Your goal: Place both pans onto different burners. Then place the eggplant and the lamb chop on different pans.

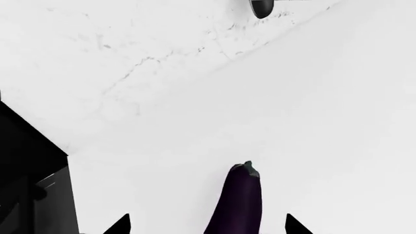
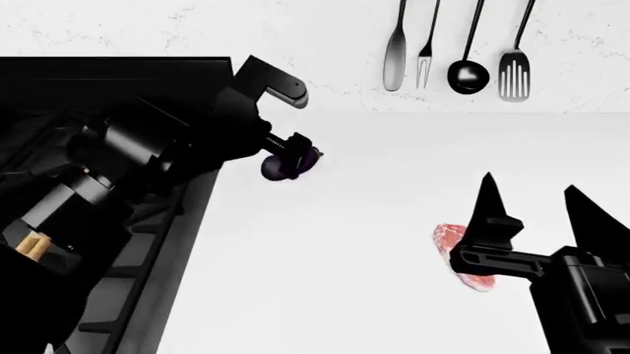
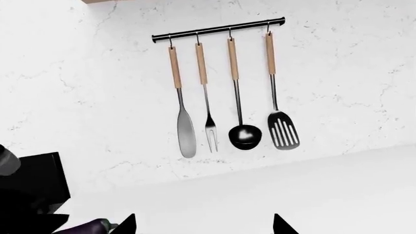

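Up at about 10 o'clock in the head view, the left gripper (image 2: pixel 292 156) is open around the eggplant (image 2: pixel 295 161), which lies just beside the stove's (image 2: pixel 147 258) right edge, on the white counter (image 2: pixel 344 295); from the left wrist camera the purple eggplant (image 1: pixel 238 200) runs between the 2 fingertips (image 1: pixel 119 225). Down at 4 o'clock the right gripper (image 2: pixel 536 206) stands with its jaws spread apart, the lamb chop (image 2: pixel 451 243) lying flat on the counter partly behind its left finger, probably not touching. 4 utensils (image 2: pixel 458 51) hang on the wall at 1 o'clock.
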